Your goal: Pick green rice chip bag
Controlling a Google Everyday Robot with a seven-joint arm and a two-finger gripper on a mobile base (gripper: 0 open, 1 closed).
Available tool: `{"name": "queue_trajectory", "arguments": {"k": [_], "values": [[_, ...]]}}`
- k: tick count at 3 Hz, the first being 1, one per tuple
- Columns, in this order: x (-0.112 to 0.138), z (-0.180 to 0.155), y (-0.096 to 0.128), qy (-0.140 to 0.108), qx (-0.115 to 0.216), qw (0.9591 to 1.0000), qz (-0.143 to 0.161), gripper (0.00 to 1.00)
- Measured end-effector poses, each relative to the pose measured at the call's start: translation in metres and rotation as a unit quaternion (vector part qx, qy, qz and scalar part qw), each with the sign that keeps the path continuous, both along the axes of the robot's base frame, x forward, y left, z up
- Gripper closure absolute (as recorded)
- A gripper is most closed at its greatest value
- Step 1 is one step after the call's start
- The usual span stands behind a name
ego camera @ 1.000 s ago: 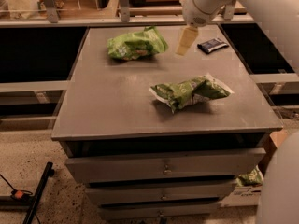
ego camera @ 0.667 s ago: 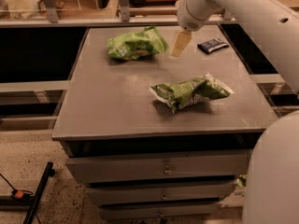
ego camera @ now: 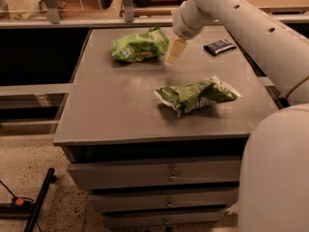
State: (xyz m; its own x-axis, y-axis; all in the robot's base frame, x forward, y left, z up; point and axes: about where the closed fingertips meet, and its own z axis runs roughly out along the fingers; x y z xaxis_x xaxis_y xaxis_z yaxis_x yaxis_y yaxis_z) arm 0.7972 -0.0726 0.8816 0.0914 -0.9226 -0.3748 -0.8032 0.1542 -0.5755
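The green rice chip bag [ego camera: 138, 45] is plump and bright light green, lying at the back left of the grey cabinet top [ego camera: 116, 105]. My gripper [ego camera: 175, 51] hangs from the white arm just to the right of the bag, low over the top, close to the bag's right end. It holds nothing that I can see.
A darker green wrinkly bag with white ends [ego camera: 197, 95] lies mid-right on the top. A small dark blue packet [ego camera: 219, 46] lies at the back right. The cabinet has drawers [ego camera: 169, 175] below. My white arm and body fill the right side.
My gripper has moved left across the back of the top, away from the blue packet and closer to the light-green bag. The bags have not moved.
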Motion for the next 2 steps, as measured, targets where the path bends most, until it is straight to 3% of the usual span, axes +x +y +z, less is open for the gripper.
{"name": "queue_trajectory", "arguments": {"k": [2], "values": [[0.0012,-0.015,0.0215,0.008,0.014,0.9996,0.023,0.41]]}}
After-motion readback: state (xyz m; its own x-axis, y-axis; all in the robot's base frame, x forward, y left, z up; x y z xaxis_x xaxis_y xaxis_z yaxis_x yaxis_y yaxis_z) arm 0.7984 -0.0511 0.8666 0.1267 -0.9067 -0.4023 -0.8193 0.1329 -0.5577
